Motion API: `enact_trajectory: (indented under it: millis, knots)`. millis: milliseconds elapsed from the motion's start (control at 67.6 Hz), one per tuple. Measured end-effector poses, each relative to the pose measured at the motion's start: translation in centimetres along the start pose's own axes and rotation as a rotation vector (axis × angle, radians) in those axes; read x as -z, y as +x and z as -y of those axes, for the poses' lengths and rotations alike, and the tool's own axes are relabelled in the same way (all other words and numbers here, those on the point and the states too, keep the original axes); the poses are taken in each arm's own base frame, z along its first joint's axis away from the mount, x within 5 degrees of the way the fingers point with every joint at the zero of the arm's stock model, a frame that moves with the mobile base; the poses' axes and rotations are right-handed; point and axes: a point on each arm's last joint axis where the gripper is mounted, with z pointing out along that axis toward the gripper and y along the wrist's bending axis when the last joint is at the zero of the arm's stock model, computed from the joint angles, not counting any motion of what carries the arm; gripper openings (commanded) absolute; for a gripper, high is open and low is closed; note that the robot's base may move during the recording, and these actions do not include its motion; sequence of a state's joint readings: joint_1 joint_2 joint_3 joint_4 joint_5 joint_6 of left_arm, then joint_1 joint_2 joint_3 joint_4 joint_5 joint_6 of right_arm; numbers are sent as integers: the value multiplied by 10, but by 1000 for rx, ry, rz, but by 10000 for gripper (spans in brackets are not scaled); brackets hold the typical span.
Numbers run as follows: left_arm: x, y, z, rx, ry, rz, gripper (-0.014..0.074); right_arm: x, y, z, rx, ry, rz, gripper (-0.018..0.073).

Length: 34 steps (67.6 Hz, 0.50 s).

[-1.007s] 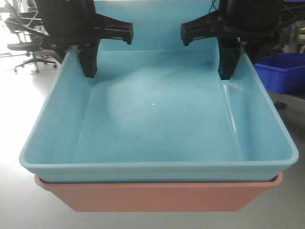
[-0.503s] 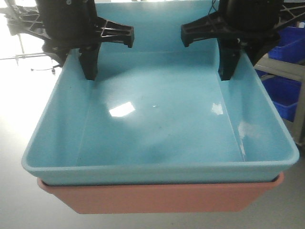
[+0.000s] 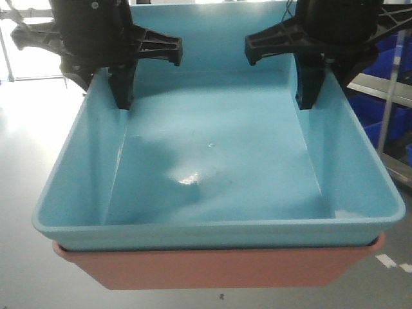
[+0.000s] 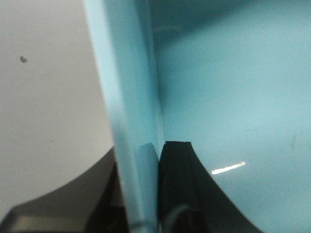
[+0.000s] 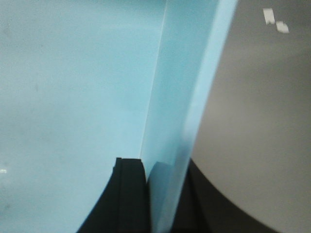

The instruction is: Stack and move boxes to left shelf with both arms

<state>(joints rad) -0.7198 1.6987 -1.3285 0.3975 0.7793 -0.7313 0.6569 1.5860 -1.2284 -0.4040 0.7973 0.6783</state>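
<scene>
Left claw [image 4: 138,160]: pinching the blue tub's [image 3: 212,161] left wall near its far end, one finger inside and one outside.

Blue tub: nested in the pink tub [image 3: 219,267], rims close all along the near edge. The pair hangs over the grey floor [image 3: 26,161] with no surface beneath. I cannot tell whether the outer fingers also catch the pink wall.

Right claw [image 5: 163,167]: mirrored hold, pinching the blue tub's right wall opposite the left claw.

Relation: the stack lies between the claws, with neither arm nearer. The gripped walls run from the claws back toward the camera, leaving the near end unsupported.

Beyond the blue tub's right wall: a steel rack [image 3: 380,87] with dark blue bins [image 3: 399,61].

Left shelf: not in view. Judgement: the carry must go toward the blue tub's left side, with the claws travelling together or the stack twists.
</scene>
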Motion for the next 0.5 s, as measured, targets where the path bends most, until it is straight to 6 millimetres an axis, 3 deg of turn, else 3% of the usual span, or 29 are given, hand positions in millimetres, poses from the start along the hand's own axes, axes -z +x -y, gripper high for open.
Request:
enact_trajectory:
  millis: [503]
  knots:
    - [-7, 2, 2, -5, 0, -9, -3, -4, 2, 0, 1, 17, -26, 56]
